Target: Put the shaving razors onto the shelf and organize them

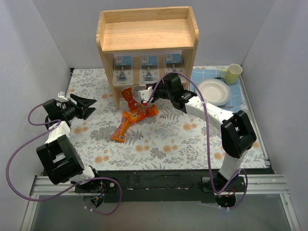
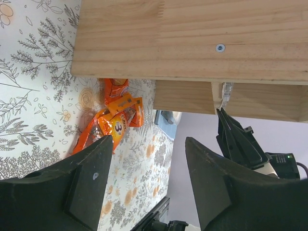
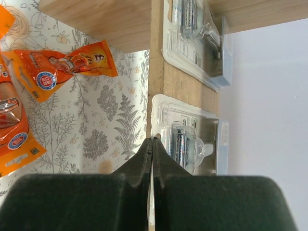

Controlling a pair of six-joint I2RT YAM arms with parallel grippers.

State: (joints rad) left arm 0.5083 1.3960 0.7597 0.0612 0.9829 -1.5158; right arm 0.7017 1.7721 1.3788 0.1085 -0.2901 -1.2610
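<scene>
The wooden shelf (image 1: 147, 33) stands at the back. Three razor packs lie side by side on its lower tier: left (image 1: 123, 69), middle (image 1: 149, 70), right (image 1: 173, 62). My right gripper (image 1: 150, 91) is shut, and in the right wrist view (image 3: 153, 139) its tips sit at the front edge of one pack (image 3: 192, 139), face-on to it, with nothing between the jaws. A second pack (image 3: 195, 33) lies beside it. My left gripper (image 1: 89, 107) is open and empty at the left, well clear of the shelf (image 2: 192, 38).
Several orange snack packets (image 1: 137, 113) lie on the floral cloth in front of the shelf, also in the left wrist view (image 2: 115, 120). A white plate (image 1: 214, 91), a yellow-green mug (image 1: 233, 73) and a blue cloth (image 1: 204, 74) sit at the back right.
</scene>
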